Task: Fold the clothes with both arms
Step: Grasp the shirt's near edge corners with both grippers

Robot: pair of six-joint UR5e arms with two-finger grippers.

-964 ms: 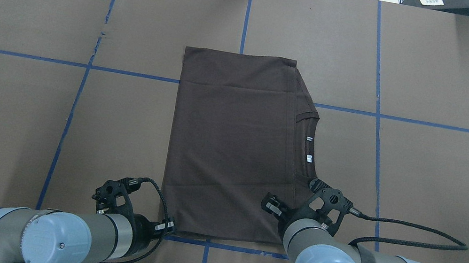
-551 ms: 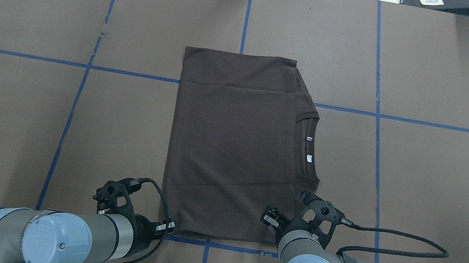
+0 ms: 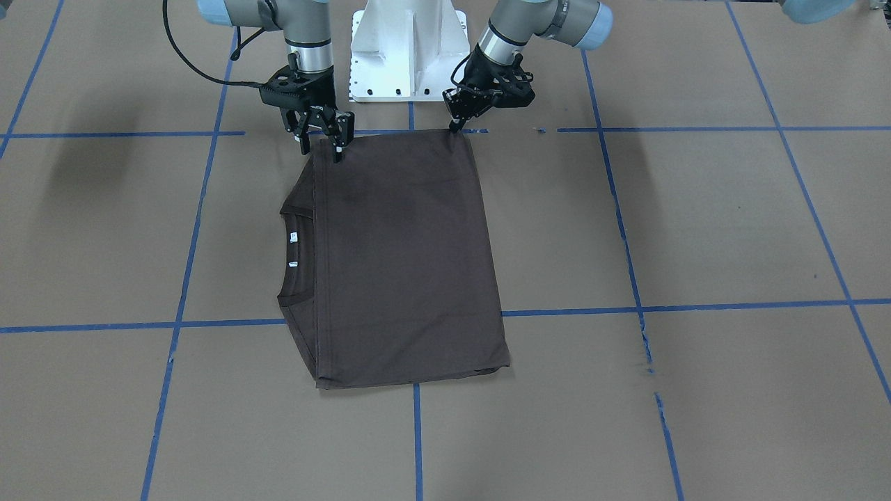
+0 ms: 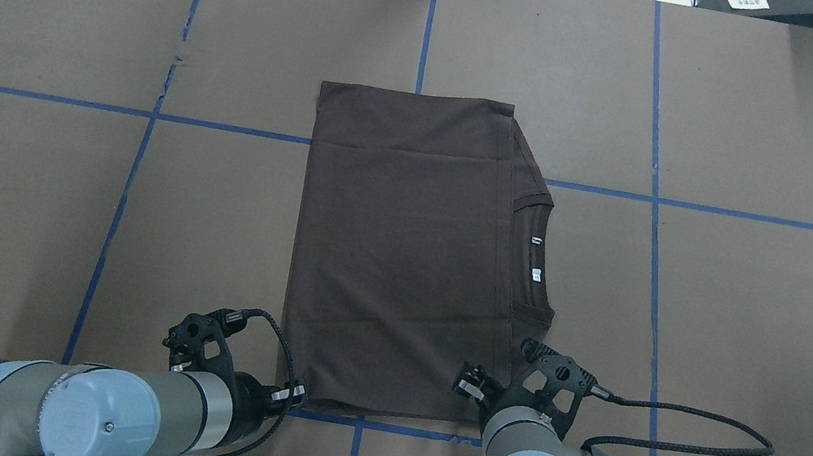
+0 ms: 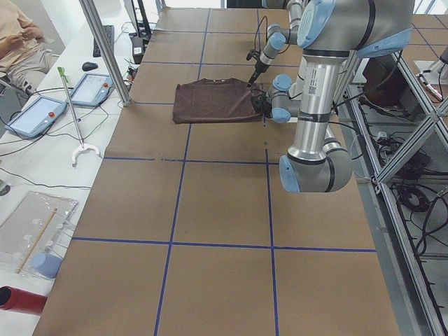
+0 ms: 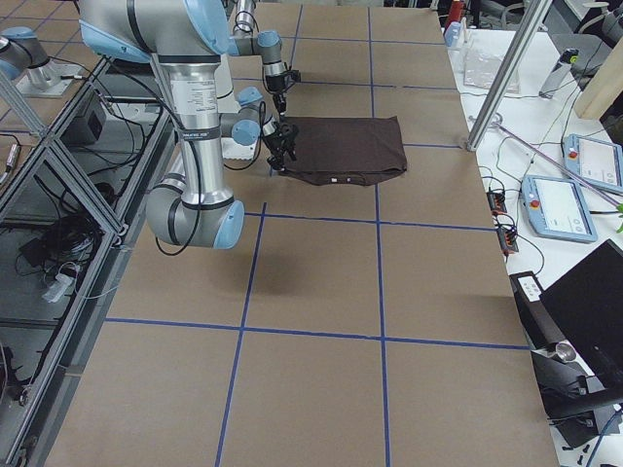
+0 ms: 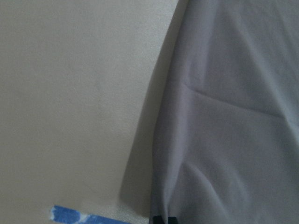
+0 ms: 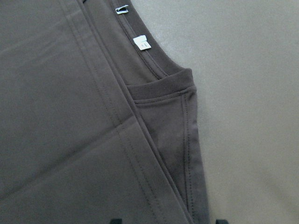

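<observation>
The left hand (image 3: 457, 126) is pinched shut on the shirt (image 3: 404, 264) corner beneath it; the right hand (image 3: 321, 147), wide open and empty, straddles the collar-side corner, likely for a paired lift.

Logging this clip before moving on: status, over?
Left gripper shut on shirt corner. Right gripper open, straddling the collar-side corner. Shirt folded, lying flat. Nothing in the way.

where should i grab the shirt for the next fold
I'd grip the shirt at its two corners nearest the robot, coming straight down from above. It lies flat in a rectangle, so only the edges give a lip. The right gripper is open over the collar-side corner; the left gripper is at the other.
</observation>
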